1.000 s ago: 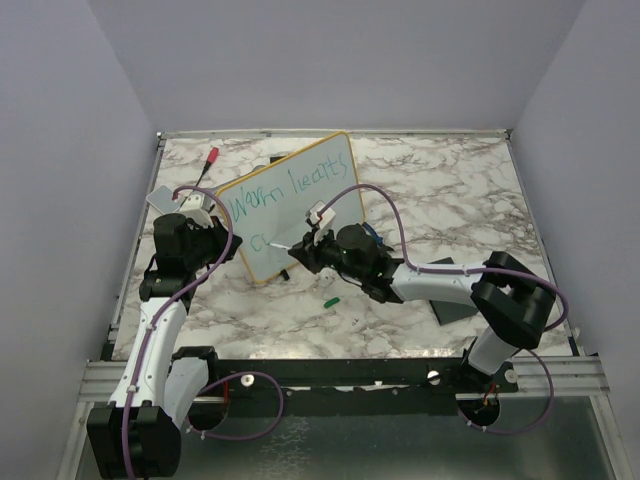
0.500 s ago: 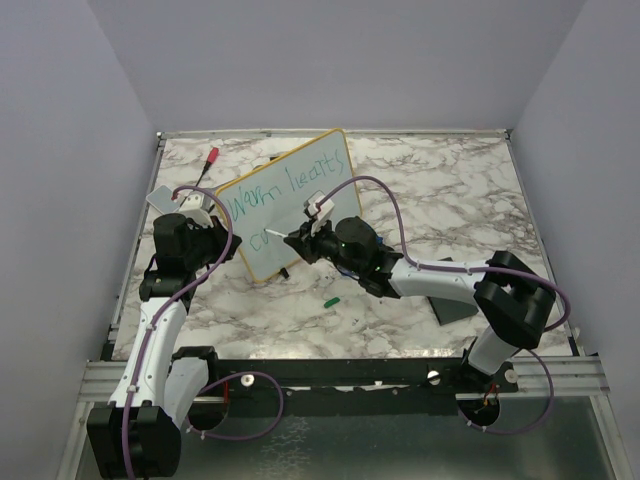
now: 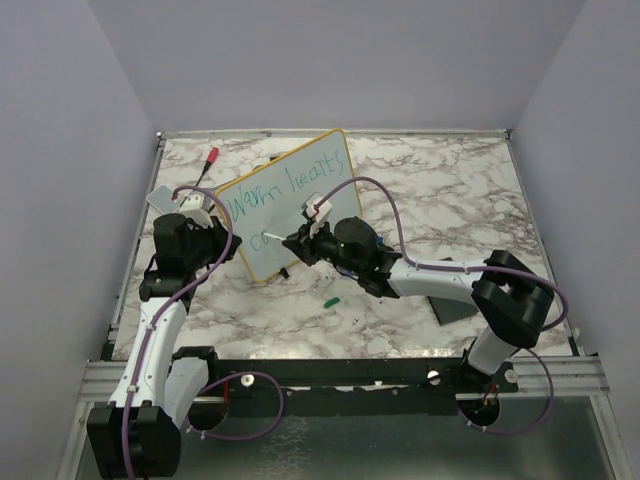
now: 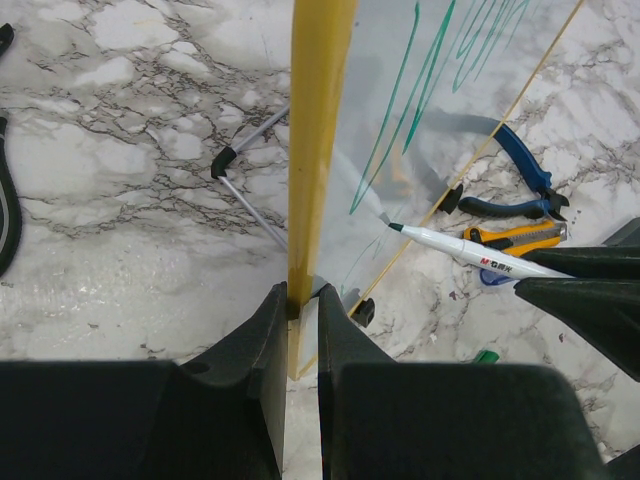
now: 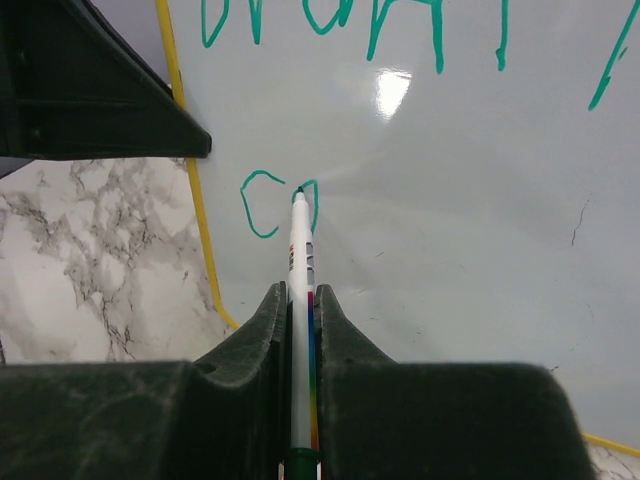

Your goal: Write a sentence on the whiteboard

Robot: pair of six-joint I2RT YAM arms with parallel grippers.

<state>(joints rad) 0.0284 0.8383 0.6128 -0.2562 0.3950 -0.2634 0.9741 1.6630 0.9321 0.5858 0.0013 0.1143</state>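
Note:
The whiteboard (image 3: 300, 215), yellow-framed, stands tilted on the marble table. My left gripper (image 3: 222, 245) is shut on its yellow left edge (image 4: 318, 140), the fingers pinching the frame near its lower corner (image 4: 302, 297). My right gripper (image 5: 297, 290) is shut on a white marker (image 5: 299, 250), which also shows in the left wrist view (image 4: 470, 255). The marker's green tip touches the board. The sentence (image 3: 290, 185) is in teal: "Warm hearts" on the top line, and below it a "c" (image 5: 260, 203) with a fresh curved stroke at the tip.
A red-handled screwdriver (image 3: 211, 156) lies at the back left. A green cap (image 3: 332, 300) lies in front of the board. A black pad (image 3: 455, 303) sits under my right forearm. Blue pliers (image 4: 520, 175) and an orange utility knife (image 4: 515, 237) lie beyond the board.
My right gripper carried the marker up and slightly left, to just right of the "c", and a new stroke has appeared beside it. The left gripper and the board stayed put.

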